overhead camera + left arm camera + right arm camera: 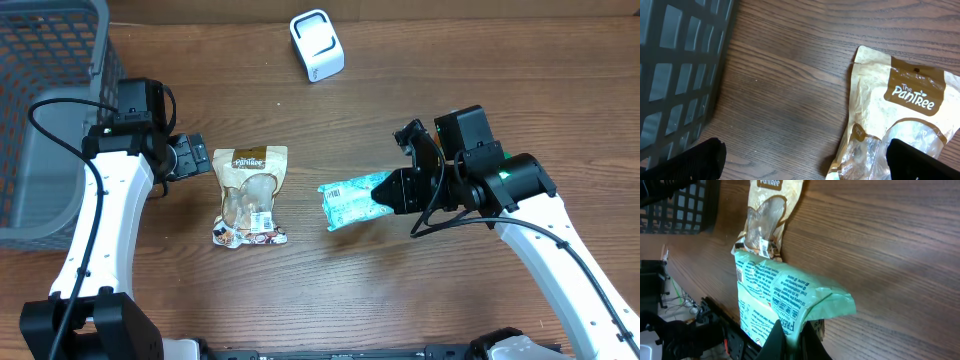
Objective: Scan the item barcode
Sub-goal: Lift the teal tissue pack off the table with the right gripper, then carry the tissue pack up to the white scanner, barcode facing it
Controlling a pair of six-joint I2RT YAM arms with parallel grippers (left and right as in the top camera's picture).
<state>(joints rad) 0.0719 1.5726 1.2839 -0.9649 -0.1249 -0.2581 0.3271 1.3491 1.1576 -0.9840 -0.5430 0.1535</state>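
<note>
Right hand (388, 190) pinches the green packet (348, 203) by one edge, just 3 o'clock of centre on the desk (470, 90); that thin grip could slip, swinging its barcode off the scanner (317, 45) at 12 o'clock.

— Where's the packet?
— The mint-green packet (350, 201), its face covered in dark print, is pinched at its crumpled right end by the right gripper (392, 192).
— And the pouch?
— The tan PanTree pouch (251, 196) lies flat on the worktop (400, 300), clear window up, near the packet's left.
— The scanner?
— The white scanner (317, 45) sits towards the far edge, well apart.
</note>
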